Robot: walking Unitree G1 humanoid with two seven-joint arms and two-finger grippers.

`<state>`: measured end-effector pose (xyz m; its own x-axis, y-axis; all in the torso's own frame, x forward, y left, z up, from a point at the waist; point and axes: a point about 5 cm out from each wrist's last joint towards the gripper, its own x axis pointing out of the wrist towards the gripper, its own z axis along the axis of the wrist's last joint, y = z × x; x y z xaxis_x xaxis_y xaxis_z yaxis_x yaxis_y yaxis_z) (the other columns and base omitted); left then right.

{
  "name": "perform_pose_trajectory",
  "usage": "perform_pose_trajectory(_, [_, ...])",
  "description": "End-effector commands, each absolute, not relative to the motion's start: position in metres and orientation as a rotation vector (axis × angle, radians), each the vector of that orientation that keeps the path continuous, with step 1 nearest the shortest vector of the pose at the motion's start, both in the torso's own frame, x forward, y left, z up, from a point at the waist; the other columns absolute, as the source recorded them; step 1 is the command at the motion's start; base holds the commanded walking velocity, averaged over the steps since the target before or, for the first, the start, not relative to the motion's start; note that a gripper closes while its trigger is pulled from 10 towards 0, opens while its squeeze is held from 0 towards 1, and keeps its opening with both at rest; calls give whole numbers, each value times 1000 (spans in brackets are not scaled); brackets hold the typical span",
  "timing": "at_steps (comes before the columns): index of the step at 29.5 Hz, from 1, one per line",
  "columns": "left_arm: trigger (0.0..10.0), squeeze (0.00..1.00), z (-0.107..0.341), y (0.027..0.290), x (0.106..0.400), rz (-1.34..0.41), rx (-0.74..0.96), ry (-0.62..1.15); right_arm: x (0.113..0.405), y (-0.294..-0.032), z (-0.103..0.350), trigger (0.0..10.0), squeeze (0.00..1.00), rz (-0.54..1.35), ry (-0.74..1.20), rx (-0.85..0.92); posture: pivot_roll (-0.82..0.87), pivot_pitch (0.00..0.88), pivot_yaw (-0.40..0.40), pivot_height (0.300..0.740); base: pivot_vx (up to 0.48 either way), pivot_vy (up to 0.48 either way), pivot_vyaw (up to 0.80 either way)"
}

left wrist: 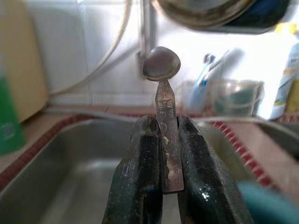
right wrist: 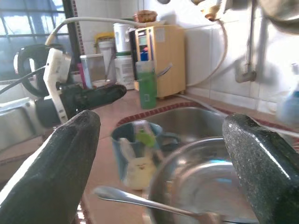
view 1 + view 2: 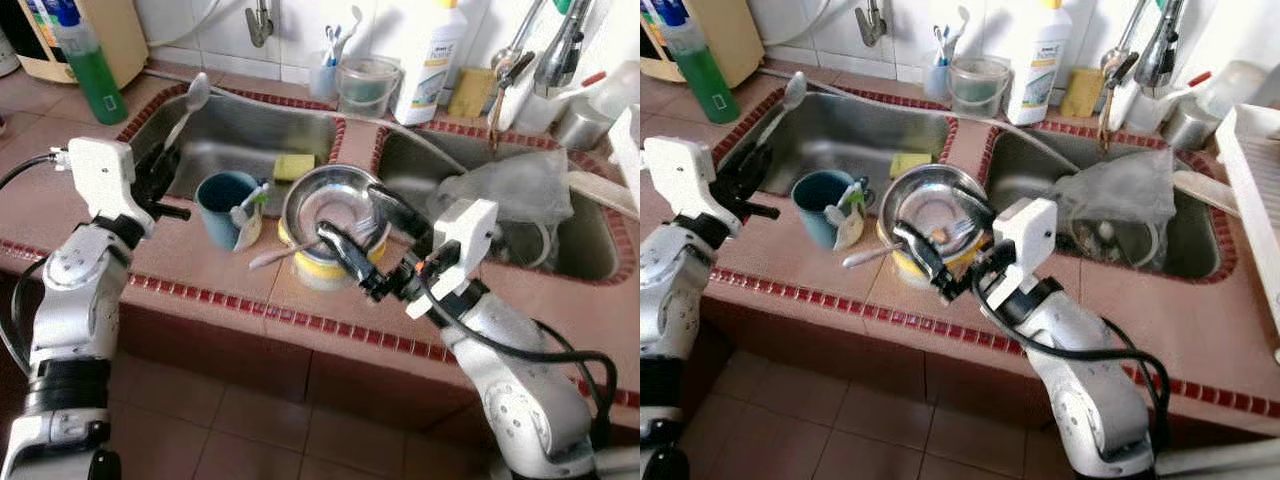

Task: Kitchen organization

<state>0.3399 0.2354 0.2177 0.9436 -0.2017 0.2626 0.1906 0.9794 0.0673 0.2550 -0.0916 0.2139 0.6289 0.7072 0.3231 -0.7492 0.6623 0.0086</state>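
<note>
On the terracotta-tiled table (image 3: 250, 290) before us, our right gripper (image 3: 372, 240) hangs with fingers spread at the round steel bowl (image 3: 330, 200); beyond it stands the teal mug (image 3: 222, 205). Our left gripper (image 1: 163, 172) pinches a metal spoon (image 1: 163, 93) upright over the sink (image 3: 250, 130); we should lower it gently.

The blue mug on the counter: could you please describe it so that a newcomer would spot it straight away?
Start at the left basin of the steel double sink and come to the tiled ledge in front of it. The blue mug stands there, upright, just left of the steel bowl. It is the one dark teal cup on that ledge, with a pale bunny-shaped figure tucked against its handle side.
</note>
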Motion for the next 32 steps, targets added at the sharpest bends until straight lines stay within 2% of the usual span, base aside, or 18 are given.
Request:
perform_pose_trajectory(1, [10000, 0, 223, 228, 341, -224, 39, -298, 253, -96, 216, 10000, 0, 836, -311, 139, -48, 105, -5, 740, 349, 0, 0])
perform_pose_trajectory(10, [10000, 0, 223, 228, 340, -214, 40, -306, 252, -96, 216, 10000, 0, 844, -309, 137, -50, 106, -9, 740, 338, 0, 0])
perform_pose_trajectory(25, [10000, 0, 232, 234, 346, -215, 92, -319, 246, -97, 216, 10000, 0, 827, -271, 144, -69, 135, -3, 740, 0, 0, 0])
perform_pose_trajectory(32, [10000, 0, 232, 231, 354, -245, 129, -305, 242, -107, 219, 10000, 0, 772, -268, 112, -114, 148, 14, 740, 0, 0, 0])
